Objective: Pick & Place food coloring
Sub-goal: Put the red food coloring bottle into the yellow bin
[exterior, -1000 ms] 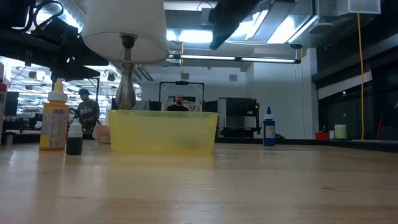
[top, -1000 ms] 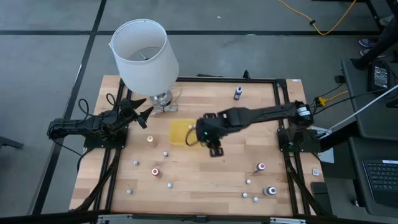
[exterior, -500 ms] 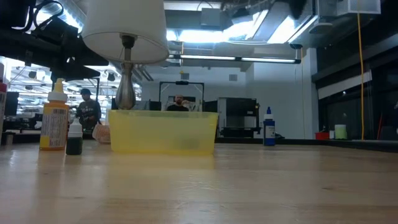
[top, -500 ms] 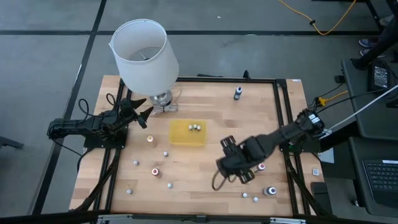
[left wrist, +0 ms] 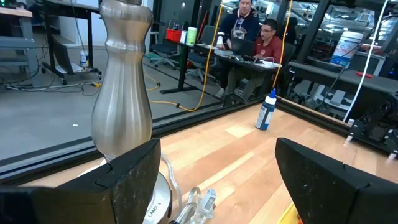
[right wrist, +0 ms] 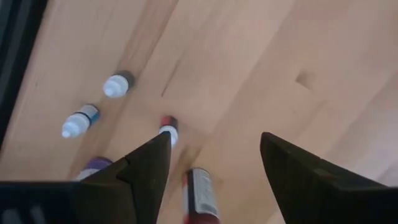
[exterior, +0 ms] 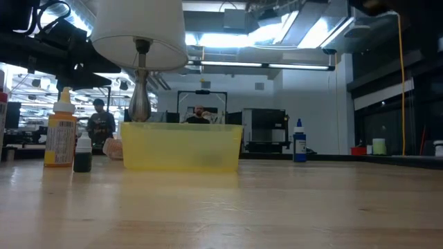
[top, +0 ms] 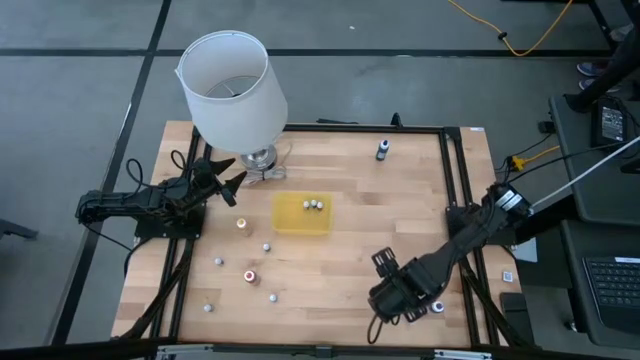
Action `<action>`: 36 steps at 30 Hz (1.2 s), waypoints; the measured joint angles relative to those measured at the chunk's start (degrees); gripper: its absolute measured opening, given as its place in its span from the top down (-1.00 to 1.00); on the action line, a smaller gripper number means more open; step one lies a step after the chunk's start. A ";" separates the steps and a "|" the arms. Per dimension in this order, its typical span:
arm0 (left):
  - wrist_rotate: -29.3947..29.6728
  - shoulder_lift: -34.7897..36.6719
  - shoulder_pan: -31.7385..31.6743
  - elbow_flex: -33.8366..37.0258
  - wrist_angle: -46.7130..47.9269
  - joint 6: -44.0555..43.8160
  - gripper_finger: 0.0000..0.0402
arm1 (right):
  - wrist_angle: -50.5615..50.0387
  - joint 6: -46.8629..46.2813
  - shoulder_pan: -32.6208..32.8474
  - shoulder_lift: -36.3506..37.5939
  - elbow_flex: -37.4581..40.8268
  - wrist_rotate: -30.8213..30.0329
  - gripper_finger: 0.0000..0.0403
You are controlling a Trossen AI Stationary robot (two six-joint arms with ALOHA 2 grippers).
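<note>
Three bottles (top: 313, 205) lie in the yellow tray (top: 290, 222); right gripper (top: 392, 297) hovers wide apart, empty.

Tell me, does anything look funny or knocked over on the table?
Yes. A big lamp stands on the table, odd beside tiny food coloring bottles. The bottles stand upright below the right gripper.

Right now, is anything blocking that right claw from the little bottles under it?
Nothing visible does. The right gripper hangs open over bare wood, with a red-banded bottle and a larger bottle standing between its fingers in the wrist view.
</note>
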State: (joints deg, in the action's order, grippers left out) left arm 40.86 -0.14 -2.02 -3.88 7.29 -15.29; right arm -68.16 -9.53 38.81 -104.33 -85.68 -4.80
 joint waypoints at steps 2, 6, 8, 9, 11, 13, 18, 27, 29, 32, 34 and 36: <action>0.00 0.00 0.00 0.00 -0.02 0.00 -0.56 | 2.96 -0.73 0.70 0.02 2.30 -0.01 -0.23; 0.00 0.01 0.00 0.00 -0.01 0.00 -0.55 | 6.59 -1.84 1.88 0.02 6.91 0.56 -0.23; 0.00 0.02 0.00 0.00 0.00 0.00 -0.55 | 8.01 -2.45 2.17 0.02 9.07 1.31 -0.23; 0.00 0.02 0.00 0.00 -0.02 0.00 -0.56 | 8.50 -2.48 2.32 0.02 10.08 1.66 -0.23; 0.00 0.02 0.00 0.00 -0.01 0.00 -0.56 | 9.89 -2.69 2.40 0.02 11.88 2.31 -0.23; 0.00 0.02 0.00 0.00 -0.01 0.00 -0.55 | 11.02 -3.88 2.40 0.02 13.49 3.57 -0.23; 0.00 0.01 0.00 0.00 -0.02 0.00 -0.55 | 14.36 -5.24 3.62 0.02 16.68 4.90 -0.23; 0.00 0.00 0.00 0.00 -0.02 0.00 -0.56 | 17.49 -6.68 4.11 -0.05 18.02 5.53 -0.22; 0.00 0.02 0.00 0.00 -0.02 0.00 -0.55 | 17.44 -6.68 4.15 -0.07 18.04 5.55 -0.17; 0.00 0.02 0.00 0.00 -0.02 0.00 -0.55 | 17.42 -6.66 4.15 -0.09 18.02 6.01 -0.04; 0.00 0.00 0.00 0.00 -0.02 0.00 -0.55 | 17.38 -6.64 4.15 -0.09 18.02 6.01 0.08; 0.00 0.02 0.00 0.00 -0.02 0.00 -0.56 | 17.38 -6.61 4.13 -0.09 18.03 6.01 0.20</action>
State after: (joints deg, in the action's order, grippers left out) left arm 40.86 -0.12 -2.02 -3.88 7.27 -15.29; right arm -50.78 -16.13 42.94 -104.42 -67.65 1.21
